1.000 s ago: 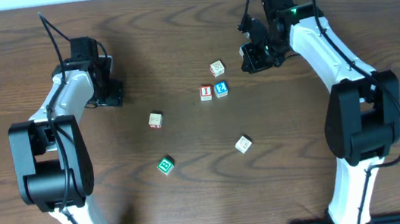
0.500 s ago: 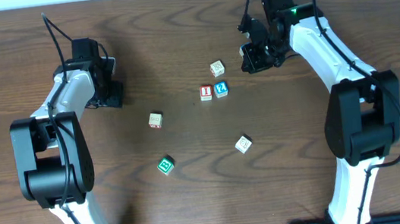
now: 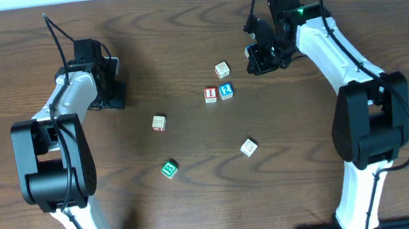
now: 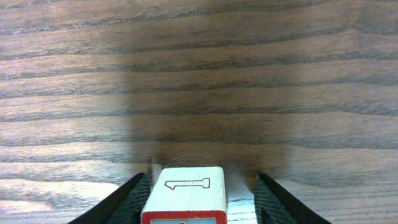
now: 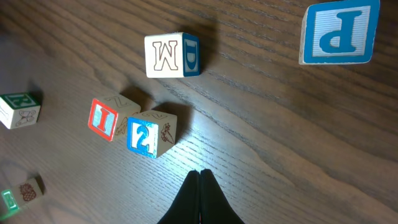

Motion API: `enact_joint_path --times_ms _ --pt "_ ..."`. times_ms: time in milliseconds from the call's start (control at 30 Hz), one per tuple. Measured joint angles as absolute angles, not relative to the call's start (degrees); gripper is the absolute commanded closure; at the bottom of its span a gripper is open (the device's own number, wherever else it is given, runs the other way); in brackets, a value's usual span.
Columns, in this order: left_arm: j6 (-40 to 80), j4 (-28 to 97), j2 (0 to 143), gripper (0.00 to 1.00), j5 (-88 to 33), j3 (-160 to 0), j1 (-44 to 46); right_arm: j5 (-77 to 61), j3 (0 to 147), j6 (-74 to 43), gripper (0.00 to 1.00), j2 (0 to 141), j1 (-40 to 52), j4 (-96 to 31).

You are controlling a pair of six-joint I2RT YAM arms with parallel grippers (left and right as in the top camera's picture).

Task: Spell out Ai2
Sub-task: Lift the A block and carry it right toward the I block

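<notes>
Dark wood table (image 3: 178, 24). I block (image 3: 210, 94) mid-table, 2 block (image 3: 226, 91) touching its right side. Far left of I block, left gripper (image 4: 202, 202) closing around 1 block (image 4: 185, 186). Up-right of it, right gripper (image 5: 200, 186), fingers pressed together.

Left wrist view: the pale wooden cube with a red-framed face (image 4: 185, 193) is cut off at 6 o'clock. Right wrist view: a green-lettered wooden cube (image 5: 11, 200) is cropped at 8 o'clock.

Broad bare surface (image 3: 179, 31) is left toward every edge. No passage is offered between the I block (image 3: 210, 94) and 2 block (image 3: 226, 91), set tight together; the M block (image 3: 222, 70) is crowded near.
</notes>
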State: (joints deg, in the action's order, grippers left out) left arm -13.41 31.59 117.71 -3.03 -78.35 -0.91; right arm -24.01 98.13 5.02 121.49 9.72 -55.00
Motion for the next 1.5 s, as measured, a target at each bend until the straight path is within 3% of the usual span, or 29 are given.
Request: enact_joint_path --times_ms 700,1133,1233,1500 --pt "-11.4 35.0 118.0 0.62 -0.9 -79.4 -0.6 -24.0 98.1 5.0 0.98 121.5 9.7 -54.7" --pt "-8.0 35.9 118.0 0.81 -0.6 -79.9 -0.6 -24.0 98.1 5.0 0.98 121.5 9.7 -54.7" --pt "-5.6 38.0 118.8 0.93 -1.7 -82.2 -0.6 -24.0 98.1 5.0 0.98 121.5 9.7 -54.6" --pt "1.0 40.5 119.2 0.94 -7.3 -94.8 3.7 -23.1 98.1 5.0 0.99 121.5 9.7 -54.7"
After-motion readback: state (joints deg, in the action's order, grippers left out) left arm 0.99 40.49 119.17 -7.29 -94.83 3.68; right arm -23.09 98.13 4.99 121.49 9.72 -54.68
